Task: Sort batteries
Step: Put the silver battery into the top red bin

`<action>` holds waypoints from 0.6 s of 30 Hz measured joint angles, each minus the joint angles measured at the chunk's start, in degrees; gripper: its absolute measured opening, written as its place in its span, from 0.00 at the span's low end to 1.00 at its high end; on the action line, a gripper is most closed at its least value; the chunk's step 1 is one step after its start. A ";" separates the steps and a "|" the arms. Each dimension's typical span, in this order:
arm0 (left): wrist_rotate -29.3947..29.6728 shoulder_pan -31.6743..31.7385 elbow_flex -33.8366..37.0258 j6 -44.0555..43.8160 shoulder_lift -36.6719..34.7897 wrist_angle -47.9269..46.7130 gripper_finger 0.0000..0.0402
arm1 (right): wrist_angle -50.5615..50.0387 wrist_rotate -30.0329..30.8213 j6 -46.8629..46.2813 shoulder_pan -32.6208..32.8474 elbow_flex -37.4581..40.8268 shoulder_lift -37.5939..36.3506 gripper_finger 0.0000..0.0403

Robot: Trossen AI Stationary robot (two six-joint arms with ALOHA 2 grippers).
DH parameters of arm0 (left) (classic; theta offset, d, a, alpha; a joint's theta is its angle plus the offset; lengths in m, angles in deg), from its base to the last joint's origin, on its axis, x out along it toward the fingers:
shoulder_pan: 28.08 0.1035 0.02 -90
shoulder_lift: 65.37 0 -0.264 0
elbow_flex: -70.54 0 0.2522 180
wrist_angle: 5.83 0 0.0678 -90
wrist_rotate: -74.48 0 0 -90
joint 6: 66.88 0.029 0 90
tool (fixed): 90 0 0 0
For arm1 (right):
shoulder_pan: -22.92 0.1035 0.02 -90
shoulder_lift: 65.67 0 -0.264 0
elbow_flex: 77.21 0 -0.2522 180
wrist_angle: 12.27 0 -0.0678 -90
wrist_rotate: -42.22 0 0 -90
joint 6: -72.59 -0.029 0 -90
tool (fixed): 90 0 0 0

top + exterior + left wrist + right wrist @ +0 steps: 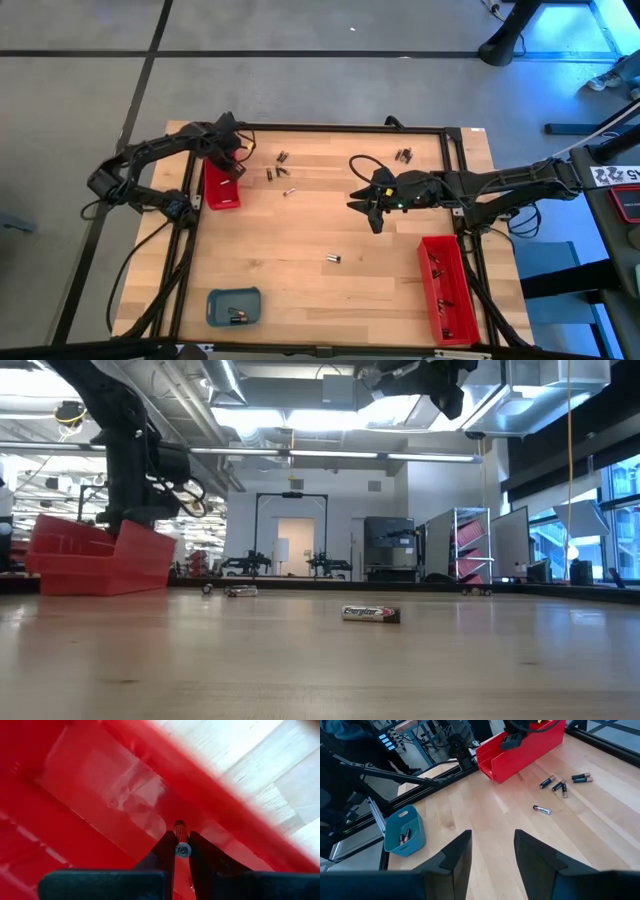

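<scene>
1. Red plastic tray (222,188) walls surround the left gripper (182,851), clenched on a small red-cased cylindrical battery (180,836) just above the tray's floor.
2. Battery's long axis runs along the fingers.
3. Right gripper (492,851) hangs parted, empty, well apart from that tray.

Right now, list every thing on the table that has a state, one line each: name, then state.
Left gripper: shut on a battery, over the left red tray.
Right gripper: open, empty, above mid-table.
Right red tray: holds a few batteries.
Blue tray: holds two batteries.
Two batteries: lying side by side, mid-table.
Loose batteries: scattered flat beside the left red tray.
Battery group: lying together near the far edge.
</scene>
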 joint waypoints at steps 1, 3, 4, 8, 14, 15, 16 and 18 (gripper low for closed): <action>-0.07 0.02 0.00 0.38 0.56 0.06 0.06 | 0.00 -0.06 0.00 0.00 0.00 0.00 0.37; 0.04 0.00 0.06 2.72 1.42 0.04 0.08 | 0.00 -0.08 0.00 0.00 0.00 0.00 0.37; 0.03 0.00 0.11 3.33 1.92 -0.19 0.09 | 0.00 -0.10 0.00 0.00 0.00 0.00 0.37; -0.42 0.00 0.08 4.01 2.55 -0.18 0.12 | -0.02 -0.56 0.00 0.00 0.00 0.00 0.37; -0.28 0.00 0.11 4.07 2.58 -0.32 0.14 | -0.04 -0.56 0.02 0.00 0.00 0.00 0.37; -0.21 0.00 0.11 4.33 2.51 -0.34 0.14 | -0.04 -0.58 0.00 0.00 0.00 0.00 0.37; -0.13 0.00 0.11 4.48 2.35 -0.46 0.14 | -0.06 -0.56 0.01 0.00 0.00 0.00 0.37; 0.31 0.00 -0.15 5.13 1.98 -1.28 0.14 | -0.09 -0.59 0.02 0.00 0.00 0.00 0.37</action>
